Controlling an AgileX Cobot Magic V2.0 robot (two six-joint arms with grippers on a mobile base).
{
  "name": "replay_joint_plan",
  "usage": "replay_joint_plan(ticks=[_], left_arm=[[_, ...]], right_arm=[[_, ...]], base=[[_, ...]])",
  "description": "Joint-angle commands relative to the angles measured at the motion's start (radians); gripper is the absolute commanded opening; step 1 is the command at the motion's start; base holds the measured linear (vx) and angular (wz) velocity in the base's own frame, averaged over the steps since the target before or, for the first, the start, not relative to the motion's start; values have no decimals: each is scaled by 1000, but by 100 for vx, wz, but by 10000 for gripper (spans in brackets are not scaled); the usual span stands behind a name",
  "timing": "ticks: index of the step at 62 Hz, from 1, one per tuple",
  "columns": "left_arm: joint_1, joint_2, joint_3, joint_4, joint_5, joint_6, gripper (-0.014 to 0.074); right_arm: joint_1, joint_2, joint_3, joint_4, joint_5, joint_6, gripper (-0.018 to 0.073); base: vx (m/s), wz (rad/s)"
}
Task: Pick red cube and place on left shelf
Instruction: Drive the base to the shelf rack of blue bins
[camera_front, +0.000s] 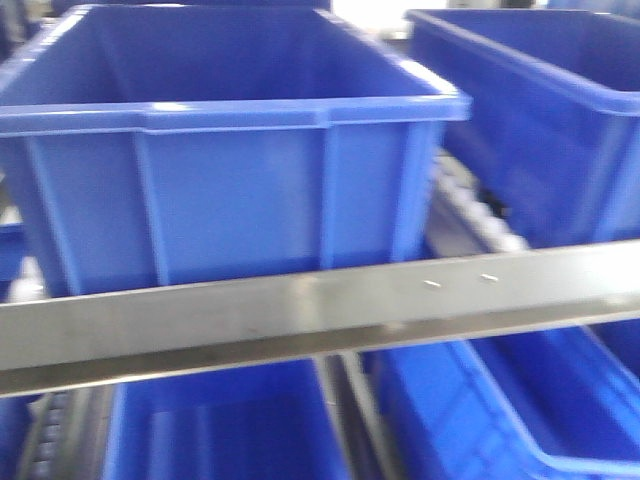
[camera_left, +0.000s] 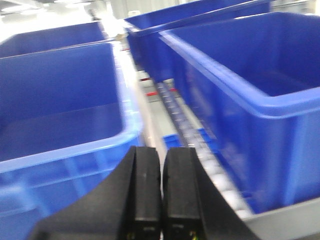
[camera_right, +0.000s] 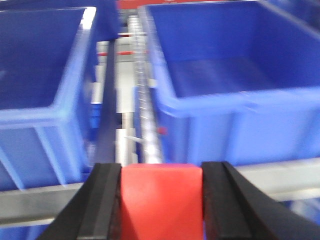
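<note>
My right gripper (camera_right: 161, 172) is shut on the red cube (camera_right: 161, 202), held between its two black fingers in front of the shelf's steel front rail (camera_right: 280, 175). The left shelf shows in the front view as a flat steel rail (camera_front: 320, 310) with blue crates above and below it. My left gripper (camera_left: 161, 160) is shut and empty, its black fingers pressed together, pointing at the roller track (camera_left: 200, 145) between two crates. Neither gripper shows in the front view.
Large blue crates stand on the shelf: one at centre (camera_front: 220, 150) and one at right (camera_front: 540, 110) in the front view, with more below the rail (camera_front: 230, 430). In the right wrist view a crate stands on each side (camera_right: 40, 85) (camera_right: 235, 75) of a roller track (camera_right: 142, 115).
</note>
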Motion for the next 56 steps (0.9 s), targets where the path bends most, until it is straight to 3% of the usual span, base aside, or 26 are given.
replay_joint_plan(ticks=[1, 31, 56], left_arm=[[-5, 4, 22, -5, -90, 1, 106], [-5, 4, 22, -5, -90, 1, 106], [-5, 4, 22, -5, -90, 1, 106]], right_arm=[[-5, 12, -31, -14, -87, -6, 57], [-5, 12, -31, -14, -87, -6, 57], [-5, 12, -31, -14, -87, -6, 57]], base=[[22, 26], [11, 44], [2, 6]])
